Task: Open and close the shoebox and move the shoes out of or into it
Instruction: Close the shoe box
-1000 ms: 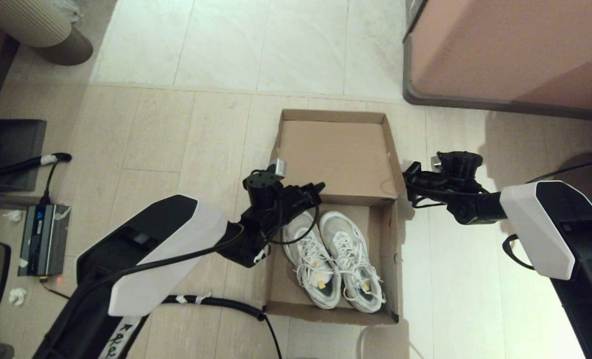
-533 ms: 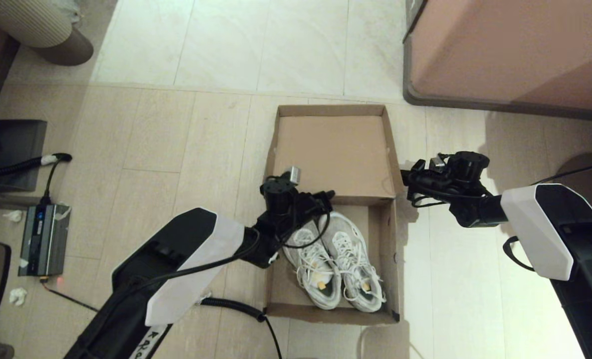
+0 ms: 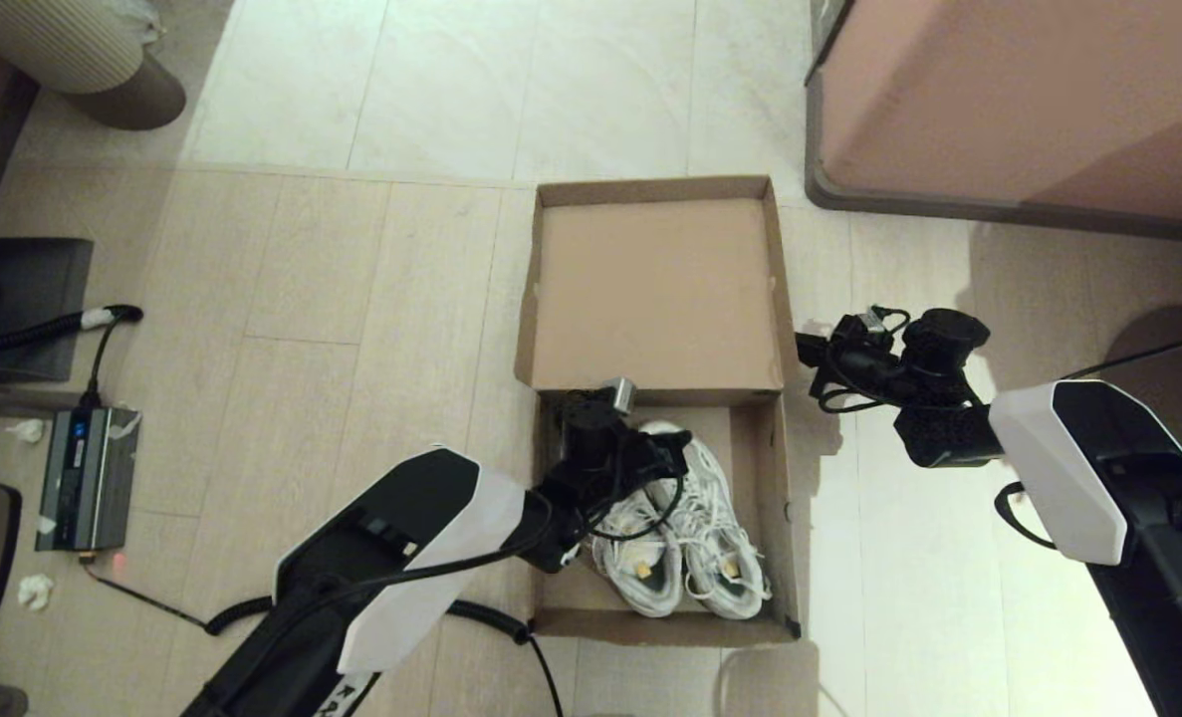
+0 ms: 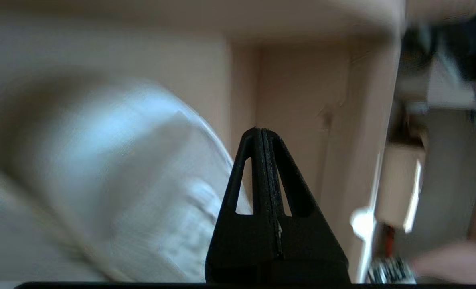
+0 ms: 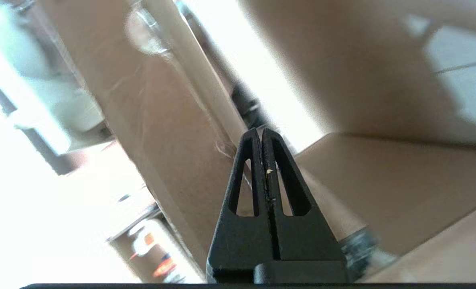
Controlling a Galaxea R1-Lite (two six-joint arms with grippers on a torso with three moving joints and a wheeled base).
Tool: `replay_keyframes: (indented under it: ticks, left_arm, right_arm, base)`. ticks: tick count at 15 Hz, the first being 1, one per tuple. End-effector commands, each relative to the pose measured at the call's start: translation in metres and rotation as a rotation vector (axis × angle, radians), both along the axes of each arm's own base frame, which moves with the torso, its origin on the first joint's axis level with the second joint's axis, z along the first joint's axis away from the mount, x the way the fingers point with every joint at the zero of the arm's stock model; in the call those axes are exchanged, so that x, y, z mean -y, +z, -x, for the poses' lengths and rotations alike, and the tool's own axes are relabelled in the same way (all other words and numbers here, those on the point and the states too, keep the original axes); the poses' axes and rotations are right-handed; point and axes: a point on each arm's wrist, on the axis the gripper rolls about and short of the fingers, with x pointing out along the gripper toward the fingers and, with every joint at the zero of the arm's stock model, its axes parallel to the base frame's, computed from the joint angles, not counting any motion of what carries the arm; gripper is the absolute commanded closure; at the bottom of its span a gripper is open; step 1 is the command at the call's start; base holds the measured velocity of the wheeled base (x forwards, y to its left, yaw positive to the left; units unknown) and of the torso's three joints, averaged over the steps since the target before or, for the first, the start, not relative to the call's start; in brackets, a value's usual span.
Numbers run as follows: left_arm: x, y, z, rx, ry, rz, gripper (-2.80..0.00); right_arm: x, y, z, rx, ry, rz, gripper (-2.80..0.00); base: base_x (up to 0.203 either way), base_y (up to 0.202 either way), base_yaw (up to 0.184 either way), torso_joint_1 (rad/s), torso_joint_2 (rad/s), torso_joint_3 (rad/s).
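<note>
The brown cardboard shoebox point(image 3: 775, 498) stands open on the floor, its hinged lid point(image 3: 650, 289) flipped back with the inner face showing. The white lace-up shoes point(image 3: 695, 543) lie side by side in the box's base. My left gripper point(image 3: 685, 443) is shut and empty, inside the box just over the shoes' far ends. In the left wrist view the left gripper point(image 4: 260, 130) points at the box wall point(image 4: 298, 100) beside a blurred white shoe point(image 4: 113, 160). My right gripper point(image 3: 805, 349) is shut and empty at the lid's right edge. The right gripper point(image 5: 260, 130) sits close to the lid point(image 5: 382, 180).
A big pinkish-brown cabinet point(image 3: 1009, 100) stands at the back right. On the floor at the left are a grey power unit point(image 3: 88, 473), a dark block point(image 3: 23, 299) and cables. A corrugated black hose point(image 3: 471, 609) runs by the box's near left corner.
My left arm has moved right and into the box, over the shoes. The lid has swung: its free edge shows higher and wider. The right gripper has shifted slightly along the lid's edge.
</note>
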Motion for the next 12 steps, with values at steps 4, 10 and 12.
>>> replay_keyframes:
  ticks: [4,10,12]
  left_arm:
    - [0.022,-0.019,0.017,-0.023,-0.045,-0.016,0.0]
    - [0.037,-0.027,0.025,-0.019,-0.068,-0.013,0.0]
    - [0.044,-0.021,0.031,-0.017,-0.082,-0.012,0.0]
  right_arm:
    - [0.0,-0.006,0.0,-0.013,0.042,-0.004,0.0]
    - [-0.004,-0.001,0.001,-0.001,0.09,0.01,0.0]
    - [-0.001,-0.006,0.001,-0.009,0.072,0.009,0.0]
  base:
    - [0.0,0.0,0.0,0.0,0.0,0.0]
    - [0.0,0.0,0.0,0.0,0.0,0.0]
    - [0.0,0.0,0.0,0.0,0.0,0.0]
